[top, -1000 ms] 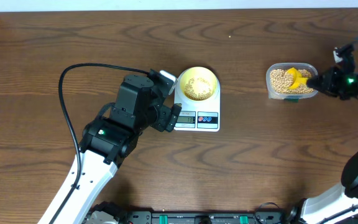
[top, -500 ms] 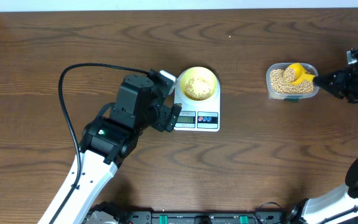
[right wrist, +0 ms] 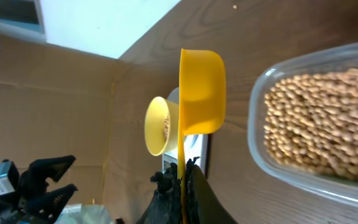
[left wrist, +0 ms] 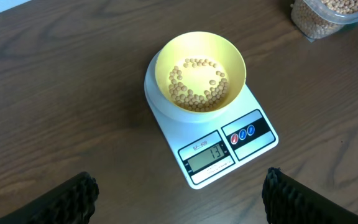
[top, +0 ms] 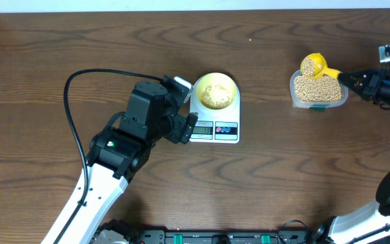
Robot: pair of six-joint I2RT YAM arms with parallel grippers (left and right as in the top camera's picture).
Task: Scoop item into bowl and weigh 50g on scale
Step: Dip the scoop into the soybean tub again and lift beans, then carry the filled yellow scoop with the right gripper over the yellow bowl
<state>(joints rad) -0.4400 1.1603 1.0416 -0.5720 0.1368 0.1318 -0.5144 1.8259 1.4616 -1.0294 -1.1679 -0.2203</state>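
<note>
many beans (top: 309,65) fill scoop (top: 329,71) held beyond right gripper (top: 349,78)

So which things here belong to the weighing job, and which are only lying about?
Belonging to the job: beans, pale-yellow bowl, white scale, yellow scoop, clear tub.
Only lying about: nothing.

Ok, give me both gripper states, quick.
Left gripper: open, holding nothing.
Right gripper: shut on the handle of the yellow scoop, which carries beans.
</note>
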